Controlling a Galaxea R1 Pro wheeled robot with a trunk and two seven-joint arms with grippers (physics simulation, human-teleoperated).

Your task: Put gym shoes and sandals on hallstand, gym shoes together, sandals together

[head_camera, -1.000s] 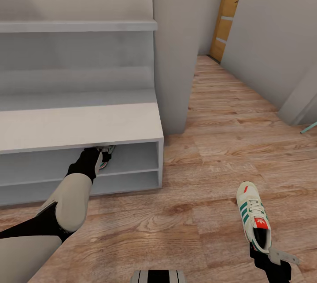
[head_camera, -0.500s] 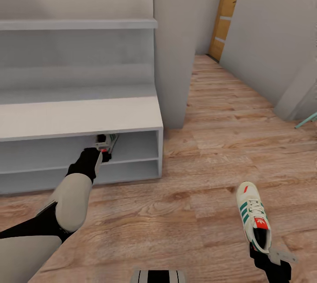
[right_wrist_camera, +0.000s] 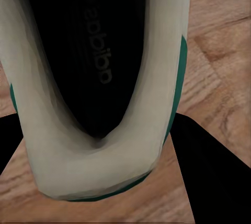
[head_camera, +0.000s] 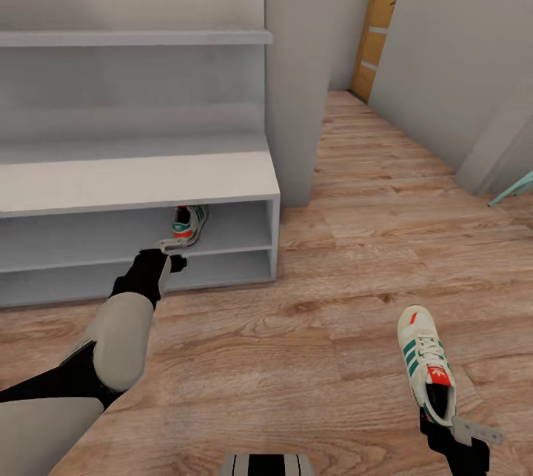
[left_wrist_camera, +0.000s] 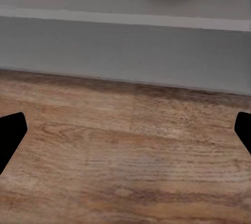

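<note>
While right fingers (head_camera: 453, 426) grip 1 gym shoe (head_camera: 426, 366), left fingers (head_camera: 171, 245) spread, empty.

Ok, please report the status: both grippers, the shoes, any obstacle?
Left gripper open before hallstand. One gym shoe on its upper low shelf. Right gripper shut on second gym shoe. No obstacle seen.

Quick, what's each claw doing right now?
Left gripper: open, empty.
Right gripper: shut on the gym shoe by its heel.
</note>
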